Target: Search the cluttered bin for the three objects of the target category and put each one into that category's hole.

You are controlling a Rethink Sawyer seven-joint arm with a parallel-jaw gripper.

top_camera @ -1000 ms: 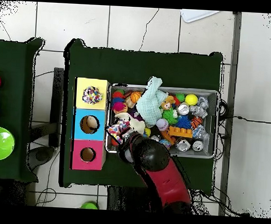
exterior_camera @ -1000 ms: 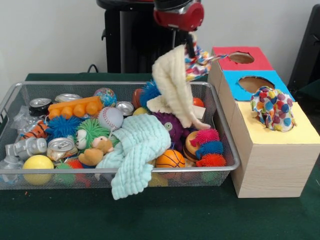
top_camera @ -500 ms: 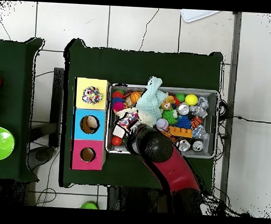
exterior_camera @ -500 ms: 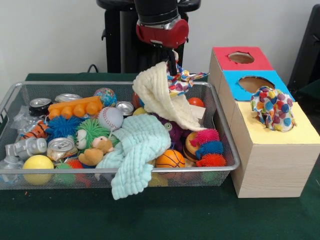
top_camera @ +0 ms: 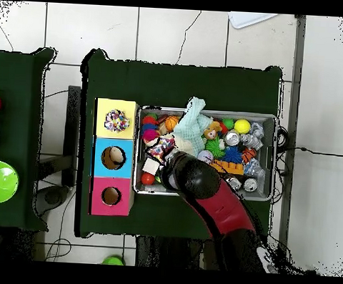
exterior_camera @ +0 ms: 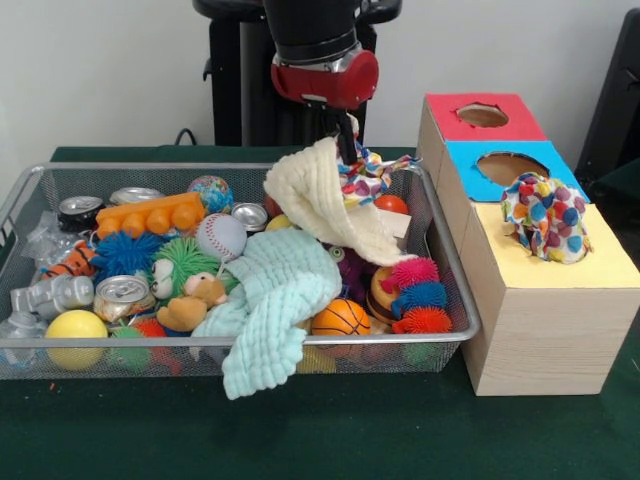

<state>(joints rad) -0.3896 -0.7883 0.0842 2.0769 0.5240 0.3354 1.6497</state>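
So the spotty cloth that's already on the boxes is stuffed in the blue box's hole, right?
Not quite. The spotty cloth sits in the hole of the yellow-topped box, not the blue one. The front view shows it bunched up there, and the overhead view shows it too. The hole in the blue-topped box has no spotty cloth in it.

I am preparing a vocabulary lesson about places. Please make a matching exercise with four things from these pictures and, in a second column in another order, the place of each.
Things:
1. spotted cloth
2. mint cloth
3. cream cloth
4. yellow ball

Places:
A. hanging over the bin's front rim
B. stuffed in the hole of the yellow-topped box
C. hanging under the claw, above the bin
D. in the bin's front corner far from the boxes

Pairs: 1-B, 2-A, 3-C, 4-D
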